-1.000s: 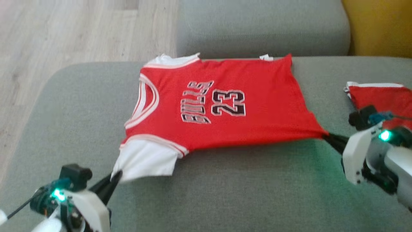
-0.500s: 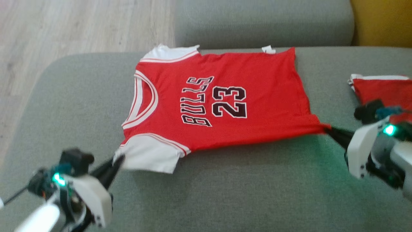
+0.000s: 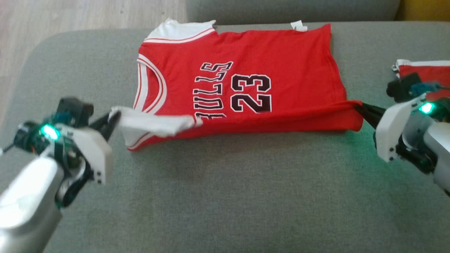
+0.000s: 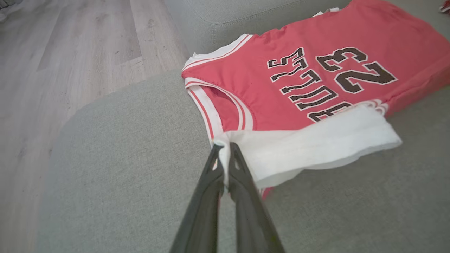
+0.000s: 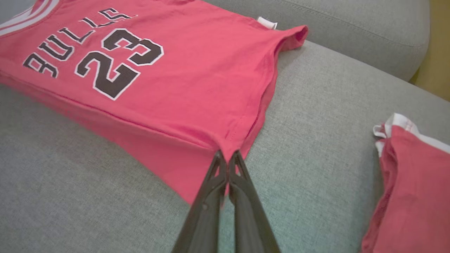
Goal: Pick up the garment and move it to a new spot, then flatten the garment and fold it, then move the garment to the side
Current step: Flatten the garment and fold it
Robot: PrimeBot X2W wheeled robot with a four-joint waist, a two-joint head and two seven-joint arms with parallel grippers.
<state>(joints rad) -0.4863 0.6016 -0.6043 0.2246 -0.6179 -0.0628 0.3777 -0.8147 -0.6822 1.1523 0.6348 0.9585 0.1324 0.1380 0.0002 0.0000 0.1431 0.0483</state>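
The garment (image 3: 281,63) is a red jersey with white sleeves and a black "BULLS 23" print, lying on the grey sofa seat (image 3: 225,189). My left gripper (image 3: 114,117) is shut on the near white sleeve's corner, raised off the seat so the sleeve drapes over the shirt's near edge. My right gripper (image 3: 357,107) is shut on the near hem corner, also lifted. In the left wrist view the left gripper (image 4: 225,149) pinches the white sleeve (image 4: 309,144). The right wrist view has the right gripper (image 5: 227,154) clamped on the garment's (image 5: 182,84) red hem corner.
A second red and white garment (image 3: 427,75) lies folded at the seat's right side, seen also in the right wrist view as a folded garment (image 5: 411,189). The sofa backrest (image 3: 291,10) runs behind. Wooden floor (image 3: 70,14) lies beyond the seat's left edge.
Both grippers have lifted the near edge of the garment and carried it toward the far side, so the white sleeve now overlaps the print. The head camera has tilted down.
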